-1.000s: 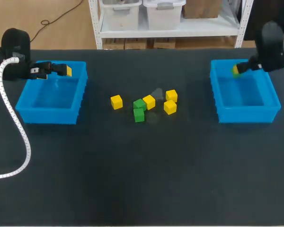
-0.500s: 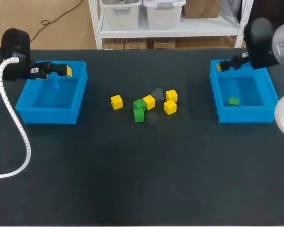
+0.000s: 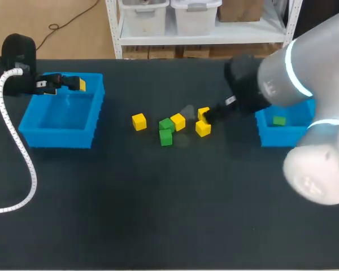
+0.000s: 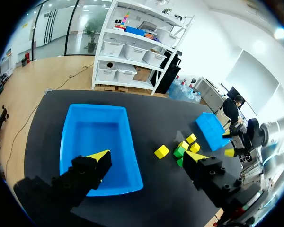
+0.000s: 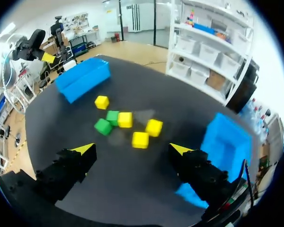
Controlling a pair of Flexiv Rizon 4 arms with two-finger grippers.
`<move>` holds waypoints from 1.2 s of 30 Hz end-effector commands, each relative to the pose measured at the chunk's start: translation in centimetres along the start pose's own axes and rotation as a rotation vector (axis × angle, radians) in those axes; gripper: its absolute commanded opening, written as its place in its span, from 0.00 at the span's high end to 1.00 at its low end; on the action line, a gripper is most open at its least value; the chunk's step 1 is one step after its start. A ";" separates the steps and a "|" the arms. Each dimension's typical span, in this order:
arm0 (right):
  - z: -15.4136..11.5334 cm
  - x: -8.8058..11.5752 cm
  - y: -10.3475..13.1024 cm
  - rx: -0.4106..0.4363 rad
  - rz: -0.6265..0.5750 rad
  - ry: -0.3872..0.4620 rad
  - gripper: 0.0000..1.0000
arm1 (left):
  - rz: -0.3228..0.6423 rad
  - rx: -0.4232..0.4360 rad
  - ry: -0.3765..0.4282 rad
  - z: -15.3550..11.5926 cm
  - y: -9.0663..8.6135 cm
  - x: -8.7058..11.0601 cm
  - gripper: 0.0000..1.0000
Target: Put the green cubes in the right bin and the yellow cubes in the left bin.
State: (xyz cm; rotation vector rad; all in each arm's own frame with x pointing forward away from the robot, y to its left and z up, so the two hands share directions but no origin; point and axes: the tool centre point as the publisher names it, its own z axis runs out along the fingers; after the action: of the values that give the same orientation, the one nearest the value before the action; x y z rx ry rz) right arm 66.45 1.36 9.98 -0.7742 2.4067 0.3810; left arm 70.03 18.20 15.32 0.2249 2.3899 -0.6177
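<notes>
- Wide open and empty, both pairs of jaws. The right gripper (image 5: 131, 150) has nothing between its yellow tips, only loose cubes on the table (image 5: 75, 109) ahead of it.
- It's the same with the left gripper (image 4: 147, 156): fingers spread apart and holding nothing, with the left bin (image 4: 97, 142) ahead of and below it.
- A second ago the right gripper was over the right bin (image 3: 288, 137) with a green cube pinched in it. Half a second ago it had let go.
- That green cube (image 3: 279, 120) now lies on the bin floor, at the right of the frame.
- Since then the right arm has swung in from the right edge towards the middle. Its gripper now sits just beside the right end of the pile, and I can't tell whether it touches a cube.
- The left arm hasn't stirred, with its gripper at the upper edge of the left bin, upper left of the frame.
- For the task, one green is home. Two green cubes (image 3: 166, 137) and four yellow cubes (image 3: 138, 121) are left out in the centre, and I see no cube in the left bin.
- By the look of it, the right arm is back for another. The greens lie on the far, left side of the yellows from it.
</notes>
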 end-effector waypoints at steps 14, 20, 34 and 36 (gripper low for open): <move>6.4 -0.5 10.8 0.260 0.147 0.003 0.00 | 0.000 0.002 -0.001 0.0 0.1 0.0 0.00; 8.6 0.2 11.3 0.240 0.139 0.011 0.00 | 0.000 0.002 -0.001 0.0 0.1 0.0 0.00; 10.5 -0.5 9.6 0.249 0.163 0.049 0.00 | 0.000 0.002 -0.001 0.0 0.1 0.0 0.00; 10.7 -0.5 9.4 0.255 0.172 0.055 0.00 | 0.000 0.002 -0.001 0.0 0.1 0.0 0.00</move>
State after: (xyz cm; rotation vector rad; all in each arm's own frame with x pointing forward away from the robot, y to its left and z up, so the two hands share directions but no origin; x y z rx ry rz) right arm 65.61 13.21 2.65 -0.5024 2.5158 0.2001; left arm 70.03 18.20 15.31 0.2249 2.3899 -0.6177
